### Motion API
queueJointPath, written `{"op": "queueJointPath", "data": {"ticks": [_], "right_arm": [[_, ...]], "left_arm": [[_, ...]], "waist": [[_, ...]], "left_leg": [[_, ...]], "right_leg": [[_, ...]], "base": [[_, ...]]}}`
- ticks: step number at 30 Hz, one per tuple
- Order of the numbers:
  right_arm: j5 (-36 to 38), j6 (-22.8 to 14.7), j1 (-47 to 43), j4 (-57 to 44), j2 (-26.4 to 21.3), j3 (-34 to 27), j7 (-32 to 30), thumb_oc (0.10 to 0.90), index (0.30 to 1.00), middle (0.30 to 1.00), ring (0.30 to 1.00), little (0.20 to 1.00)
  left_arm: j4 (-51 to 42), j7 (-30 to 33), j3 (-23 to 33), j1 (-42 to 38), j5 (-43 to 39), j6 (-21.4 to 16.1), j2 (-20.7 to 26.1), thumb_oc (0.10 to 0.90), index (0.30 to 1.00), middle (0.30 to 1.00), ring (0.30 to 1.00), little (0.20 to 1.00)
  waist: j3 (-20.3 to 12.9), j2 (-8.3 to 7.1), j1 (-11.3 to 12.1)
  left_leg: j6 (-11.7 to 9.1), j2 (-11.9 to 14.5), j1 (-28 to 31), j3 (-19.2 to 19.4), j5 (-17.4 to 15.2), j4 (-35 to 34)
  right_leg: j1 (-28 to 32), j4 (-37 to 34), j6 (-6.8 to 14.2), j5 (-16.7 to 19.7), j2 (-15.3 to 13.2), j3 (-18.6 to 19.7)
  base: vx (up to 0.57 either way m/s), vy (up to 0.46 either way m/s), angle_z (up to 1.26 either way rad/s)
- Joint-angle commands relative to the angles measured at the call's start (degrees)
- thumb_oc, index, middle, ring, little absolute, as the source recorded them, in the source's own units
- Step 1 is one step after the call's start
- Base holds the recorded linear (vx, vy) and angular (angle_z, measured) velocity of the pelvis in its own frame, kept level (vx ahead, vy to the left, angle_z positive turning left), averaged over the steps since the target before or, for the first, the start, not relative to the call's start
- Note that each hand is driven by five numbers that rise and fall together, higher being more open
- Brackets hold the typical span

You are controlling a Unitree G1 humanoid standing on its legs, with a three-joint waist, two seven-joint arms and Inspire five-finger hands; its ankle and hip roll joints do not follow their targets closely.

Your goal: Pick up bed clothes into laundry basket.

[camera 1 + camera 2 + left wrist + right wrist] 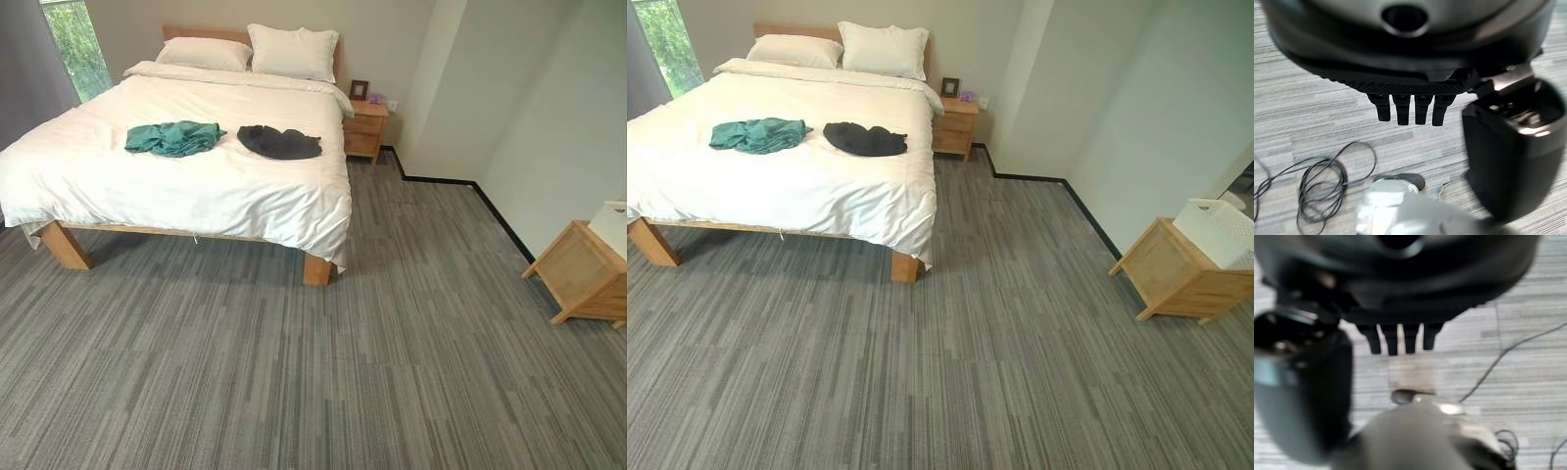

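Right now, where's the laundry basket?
The white laundry basket sits on a low wooden table at the far right of the right eye view, against the right wall, well away from the bed.

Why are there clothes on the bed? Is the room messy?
A little. Two garments lie crumpled on the white bed: a green one and, beside it, a dark one. They look out of place on the otherwise neat covers. The white laundry basket sits on a wooden stand across the room.
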Motion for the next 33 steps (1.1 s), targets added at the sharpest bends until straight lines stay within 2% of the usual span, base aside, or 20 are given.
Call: {"op": "queueJointPath", "data": {"ticks": [1, 3, 6, 9, 10, 12, 13, 15, 19, 25, 28, 30, 31, 32, 33], "right_arm": [[3.2, -1.1, -3.9, -1.2, -0.6, 0.3, -0.2, 0.8, 0.9, 0.9, 0.9, 0.9], [4.3, -1.3, -4.2, -2.8, -0.6, 0.3, -0.3, 0.8, 0.9, 0.9, 0.9, 0.9], [6.9, -2.7, -5.6, -11.8, -2.1, 0.0, -2.2, 0.8, 0.9, 0.9, 0.9, 0.9], [3.1, -3.4, -5.5, -31.0, -6.5, 0.9, -4.8, 0.8, 0.9, 0.9, 0.9, 0.9], [3.1, -3.3, -5.3, -31.2, -6.5, 0.9, -4.8, 0.8, 0.9, 0.9, 0.9, 0.9], [-2.6, -3.3, -5.2, -49.4, -11.9, -0.9, -6.0, 0.8, 0.9, 0.9, 0.9, 0.9], [-2.7, -3.2, -5.1, -49.5, -11.8, -1.0, -6.0, 0.8, 0.9, 0.9, 0.9, 0.9], [-5.2, -3.4, -4.4, -59.8, -14.3, -2.3, -4.8, 0.8, 0.9, 0.9, 0.9, 0.9], [-6.9, -3.8, -2.7, -67.5, -14.8, -2.6, -3.5, 0.8, 0.9, 0.9, 0.9, 0.9], [-9.2, -3.7, -1.2, -70.7, -14.9, -2.0, -1.8, 0.8, 0.9, 0.9, 0.9, 0.9], [-9.4, -3.6, -3.3, -70.0, -14.5, -2.0, -2.4, 0.8, 0.9, 0.9, 0.9, 0.9], [-9.4, -3.8, -4.8, -70.4, -14.5, -2.1, -2.8, 0.8, 0.9, 0.9, 0.9, 0.9], [-9.4, -3.7, -4.7, -70.4, -14.5, -2.1, -2.8, 0.8, 0.9, 0.9, 0.9, 0.9], [-9.6, -3.9, -4.8, -71.4, -14.7, -2.6, -2.7, 0.8, 0.9, 0.9, 0.9, 0.9], [-9.7, -4.3, -5.0, -72.3, -14.5, -2.6, -2.7, 0.8, 0.9, 0.9, 0.9, 0.9]], "left_arm": [[2.9, 0.1, 0.9, -3.0, 0.6, -1.1, -1.9, 0.8, 0.9, 0.9, 0.9, 0.9], [1.8, 0.4, 1.0, -3.6, -0.5, -1.4, -1.7, 0.8, 0.9, 0.9, 0.9, 0.9], [-4.9, 2.8, 1.1, -5.9, -4.1, -2.7, -0.2, 0.8, 0.9, 0.9, 0.9, 0.9], [-23.4, 5.8, 0.3, -6.3, -5.7, -3.2, 3.3, 0.8, 0.9, 0.9, 0.9, 0.9], [-23.6, 5.8, 0.3, -6.2, -5.7, -3.1, 3.3, 0.8, 0.9, 0.9, 0.9, 0.9], [-47.6, 4.8, 1.2, -4.4, -9.4, -3.8, 7.8, 0.8, 0.9, 0.9, 0.9, 0.9], [-47.9, 4.8, 1.3, -4.2, -9.4, -3.6, 7.9, 0.8, 0.9, 0.9, 0.9, 0.9], [-59.7, 2.6, 2.8, -2.7, -11.3, -4.4, 11.0, 0.8, 0.9, 0.9, 0.9, 0.9], [-65.6, 2.3, 4.4, -1.1, -10.5, -4.2, 11.7, 0.8, 0.9, 0.9, 0.9, 0.9], [-66.8, 2.4, 6.9, 1.4, -9.7, -3.9, 10.8, 0.8, 0.9, 0.9, 0.9, 0.9], [-67.3, 4.3, 10.2, 3.4, -8.7, -3.4, 10.8, 0.8, 0.9, 0.9, 0.9, 0.9], [-68.1, 5.0, 11.4, 3.9, -7.3, -2.9, 11.8, 0.8, 0.9, 0.9, 0.9, 0.9], [-68.1, 5.0, 11.4, 4.0, -7.3, -2.9, 11.9, 0.8, 0.9, 0.9, 0.9, 0.9], [-69.0, 5.1, 12.1, 4.4, -6.8, -2.7, 12.3, 0.8, 0.9, 0.9, 0.9, 0.9], [-69.1, 5.0, 12.3, 4.3, -6.8, -2.4, 12.6, 0.8, 0.9, 0.9, 0.9, 0.9]], "waist": [[-0.3, -0.37, 0.3], [-0.3, -0.31, 0.4], [-0.4, 0.11, 0.3], [-0.2, 0.71, 0.2], [-0.3, 0.71, 0.2], [-0.1, 1.24, 0.4], [-0.1, 1.24, 0.3], [0.0, 1.41, 0.5], [0.4, 1.34, 0.6], [1.3, 1.16, 1.1], [1.9, 1.26, 2.2], [2.8, 1.92, 2.7], [2.7, 1.89, 2.7], [3.3, 2.29, 2.9], [5.0, 2.66, 2.4]], "left_leg": [[-1.0, -3.0, -1.2, -7.0, 5.5, -6.3], [-1.0, -3.0, -1.2, -7.1, 5.4, -6.3], [-1.0, -3.0, -1.3, -7.2, 5.5, -6.3], [-0.9, -3.0, -1.6, -7.3, 5.7, -6.3], [-0.9, -3.0, -1.6, -7.3, 5.7, -6.3], [-0.7, -3.2, -2.1, -7.7, 6.0, -6.3], [-0.7, -3.2, -2.1, -7.7, 6.0, -6.3], [-0.6, -3.2, -2.2, -7.9, 6.0, -6.3], [-0.4, -3.2, -1.9, -7.9, 5.7, -6.3], [0.1, -3.4, -1.6, -7.1, 5.1, -6.3], [1.1, -4.1, -2.0, -5.8, 4.7, -6.3], [1.8, -4.4, -2.6, -5.1, 5.0, -6.3], [1.9, -4.4, -2.3, -5.0, 4.5, -6.3], [2.4, -4.6, -2.4, -5.1, 4.1, -5.9], [3.3, -5.5, -1.4, -5.4, 3.4, -5.4]], "right_leg": [[0.7, -0.4, 1.4, 1.7, 0.9, 4.9], [0.8, -0.4, 1.4, 1.6, 0.9, 4.9], [0.8, -0.4, 1.5, 1.6, 0.8, 4.7], [0.6, -0.4, 1.7, 1.7, 0.7, 4.5], [0.6, -0.4, 1.7, 1.7, 0.7, 4.5], [0.2, -0.4, 1.9, 2.0, 0.5, 3.7], [0.2, -0.4, 1.9, 2.0, 0.5, 3.7], [0.1, -0.4, 2.0, 1.9, 0.4, 3.5], [0.3, -0.4, 2.1, 1.8, 0.2, 3.6], [0.5, -0.4, 2.2, 1.5, 0.0, 3.9], [0.6, -0.4, 2.8, 1.1, -0.7, 4.7], [-1.7, 4.8, 2.8, 0.3, -1.2, 5.1], [-1.6, 5.1, 2.7, -0.4, -1.2, 5.1], [-4.0, 10.3, 2.9, -1.1, -1.0, 5.4], [-9.2, 21.9, 3.7, 3.6, -1.3, 5.0]], "base": [[0.0, 0.0, 0.0], [0.0, 0.0, 0.0], [0.0, 0.0, 0.0], [0.0, 0.0, 0.0], [-0.02, 0.015, 0.03], [-0.01, 0.015, 0.06], [0.0, 0.014, 0.05], [0.02, 0.016, 0.04], [0.02, 0.006, -0.01], [0.06, 0.039, -0.03], [0.06, 0.115, -0.09], [0.02, 0.124, -0.15], [0.05, 0.105, -0.08], [0.1, 0.164, -0.15], [0.06, 0.167, -0.16]]}}
